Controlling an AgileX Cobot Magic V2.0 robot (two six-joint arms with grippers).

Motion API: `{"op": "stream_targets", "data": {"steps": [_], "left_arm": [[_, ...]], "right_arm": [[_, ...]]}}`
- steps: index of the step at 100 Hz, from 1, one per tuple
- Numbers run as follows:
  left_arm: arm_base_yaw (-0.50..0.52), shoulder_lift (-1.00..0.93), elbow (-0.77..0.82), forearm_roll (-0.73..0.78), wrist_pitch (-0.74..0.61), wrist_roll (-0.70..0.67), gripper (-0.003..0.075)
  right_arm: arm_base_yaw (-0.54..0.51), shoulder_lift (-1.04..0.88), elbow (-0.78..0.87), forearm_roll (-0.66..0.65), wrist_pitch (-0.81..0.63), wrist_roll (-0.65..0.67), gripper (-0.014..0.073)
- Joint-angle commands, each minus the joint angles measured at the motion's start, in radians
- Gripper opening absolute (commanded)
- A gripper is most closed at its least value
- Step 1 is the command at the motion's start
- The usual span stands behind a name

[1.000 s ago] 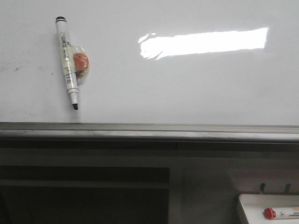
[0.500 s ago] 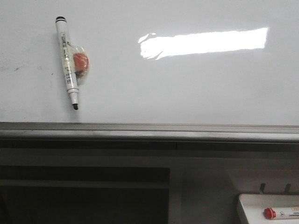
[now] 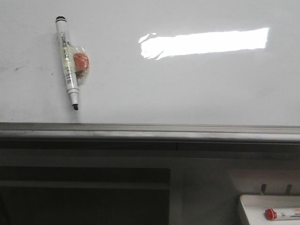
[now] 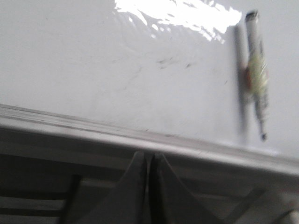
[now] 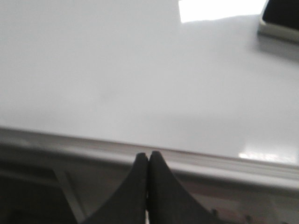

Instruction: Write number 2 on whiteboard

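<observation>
The whiteboard (image 3: 187, 89) is glossy white with a grey edge rail (image 3: 150, 131) and a bright glare. No number 2 shows on it, only faint smudges at the left. An uncapped black-tipped marker (image 3: 67, 61) with an orange-red lump taped to it lies on the board at the far left, tip toward the rail. It also shows in the left wrist view (image 4: 258, 70). My left gripper (image 4: 149, 156) is shut and empty, below the rail. My right gripper (image 5: 149, 155) is shut and empty, also at the rail. Neither gripper shows in the front view.
A small white tray (image 3: 253, 206) holding a red-capped marker (image 3: 281, 214) sits at the lower right, below the board. A dark object with a pale rim (image 5: 280, 18) lies on the board in the right wrist view. Dark shelving runs under the rail.
</observation>
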Motion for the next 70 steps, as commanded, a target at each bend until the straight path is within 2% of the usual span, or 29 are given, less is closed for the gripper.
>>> {"op": "stream_targets", "data": {"steps": [1,8,20,32,39,45,53,58,65,70], "left_arm": [[0.001,-0.026,0.011,-0.233,-0.122,-0.008,-0.0020],[0.001,-0.026,0.011,-0.360,-0.142,-0.008,-0.0020],[0.001,-0.026,0.011,-0.495,-0.165,-0.008,-0.0020],[0.001,-0.026,-0.010,-0.522,-0.190,0.001,-0.0020],[0.001,-0.024,-0.057,-0.444,-0.176,0.040,-0.0020],[0.001,-0.007,-0.111,-0.321,-0.153,0.051,-0.0020],[0.003,0.053,-0.211,-0.117,-0.118,0.056,-0.0017],[0.003,0.111,-0.279,0.020,-0.064,0.056,0.0013],[0.003,0.208,-0.385,0.151,0.037,0.074,0.0134],[0.000,0.291,-0.453,0.174,0.092,0.105,0.0288]], "right_arm": [[-0.006,-0.022,0.024,0.147,-0.199,0.001,-0.0071],[-0.006,-0.022,0.024,0.194,-0.231,0.001,-0.0071],[-0.006,-0.022,0.024,0.279,-0.262,0.001,-0.0071],[-0.006,-0.022,0.018,0.412,-0.326,0.003,-0.0071],[-0.006,-0.022,-0.006,0.427,-0.314,0.003,-0.0067],[-0.006,-0.022,-0.036,0.427,-0.293,0.003,-0.0043],[-0.006,-0.005,-0.093,0.422,-0.252,0.001,0.0050],[-0.006,0.018,-0.128,0.404,-0.217,-0.012,0.0127],[-0.006,0.065,-0.181,0.375,-0.145,-0.030,0.0235],[-0.006,0.119,-0.214,0.351,-0.104,-0.040,0.0293]]}}
